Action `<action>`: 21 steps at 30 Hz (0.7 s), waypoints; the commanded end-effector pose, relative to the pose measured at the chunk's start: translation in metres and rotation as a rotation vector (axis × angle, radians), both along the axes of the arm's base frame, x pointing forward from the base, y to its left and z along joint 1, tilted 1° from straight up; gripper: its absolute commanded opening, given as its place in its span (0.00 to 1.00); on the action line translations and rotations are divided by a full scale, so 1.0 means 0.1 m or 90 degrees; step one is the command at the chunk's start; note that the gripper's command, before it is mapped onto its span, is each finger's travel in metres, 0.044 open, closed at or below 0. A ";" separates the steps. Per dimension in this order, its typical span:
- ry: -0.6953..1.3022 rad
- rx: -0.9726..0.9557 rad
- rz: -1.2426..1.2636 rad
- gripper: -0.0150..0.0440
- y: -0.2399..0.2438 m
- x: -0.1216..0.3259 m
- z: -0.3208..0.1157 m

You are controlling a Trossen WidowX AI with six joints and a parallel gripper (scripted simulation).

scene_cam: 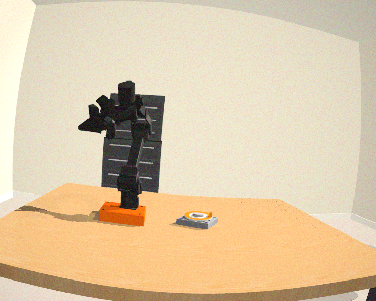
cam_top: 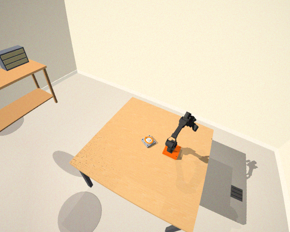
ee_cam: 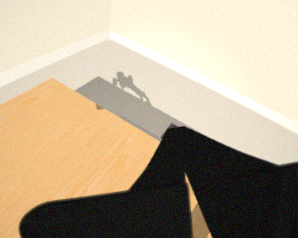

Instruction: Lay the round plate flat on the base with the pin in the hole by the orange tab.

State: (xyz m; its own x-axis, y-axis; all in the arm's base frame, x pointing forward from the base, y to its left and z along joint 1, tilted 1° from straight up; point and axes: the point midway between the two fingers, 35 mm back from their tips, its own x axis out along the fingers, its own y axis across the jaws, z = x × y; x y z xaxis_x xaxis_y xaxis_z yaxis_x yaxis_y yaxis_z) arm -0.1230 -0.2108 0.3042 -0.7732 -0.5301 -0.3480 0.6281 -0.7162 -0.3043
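In the exterior view, the round white plate with an orange rim (scene_cam: 198, 215) is sitting on its grey square base (scene_cam: 197, 221) right of centre on the wooden tabletop (scene_cam: 214, 256). Farther back, upper left, the black claw (scene_cam: 84, 125) is closed on nothing.

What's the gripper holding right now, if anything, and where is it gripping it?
Nothing. The gripper is shut on empty air, raised high, well away from the round plate, which sits untouched on its base.
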 end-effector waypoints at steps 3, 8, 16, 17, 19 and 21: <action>-0.025 0.119 0.263 0.25 -0.56 0.83 -0.27; -0.032 0.202 0.420 0.25 -0.71 1.45 -0.49; -0.024 0.369 0.692 0.25 -0.56 2.62 -0.94; -0.020 0.396 0.732 0.25 -0.49 2.79 -1.01; -0.010 0.451 0.809 0.25 -0.31 3.11 -1.14; -0.003 0.484 0.853 0.25 -0.19 3.29 -1.22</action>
